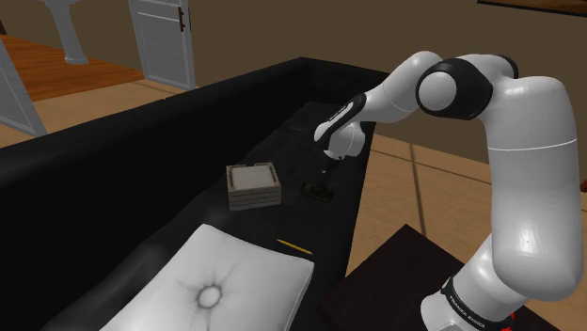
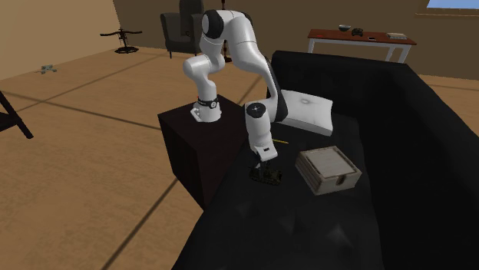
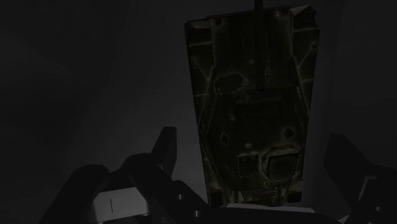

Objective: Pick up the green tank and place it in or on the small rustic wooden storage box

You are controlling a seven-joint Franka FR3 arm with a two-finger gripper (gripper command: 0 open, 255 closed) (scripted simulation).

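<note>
A small dark green tank (image 1: 318,191) (image 2: 267,176) rests on the seat of a black sofa (image 1: 122,179) (image 2: 345,222). My gripper (image 1: 326,174) (image 2: 261,164) hangs straight over it, pointing down, open. In the wrist view the tank (image 3: 254,95) lies between the two spread fingers (image 3: 167,147), which stand apart from its sides; my gripper (image 3: 254,149) holds nothing. The small slatted wooden storage box (image 1: 254,185) (image 2: 328,170) with a pale top stands on the same seat, a short way beyond the tank toward the sofa's back.
A white tufted cushion (image 1: 216,287) (image 2: 307,111) lies on the seat near the stand, with a yellow pencil (image 1: 293,246) (image 2: 282,141) between it and the tank. The sofa's backrest rises behind the box. The dark stand (image 2: 196,134) abuts the sofa's front edge.
</note>
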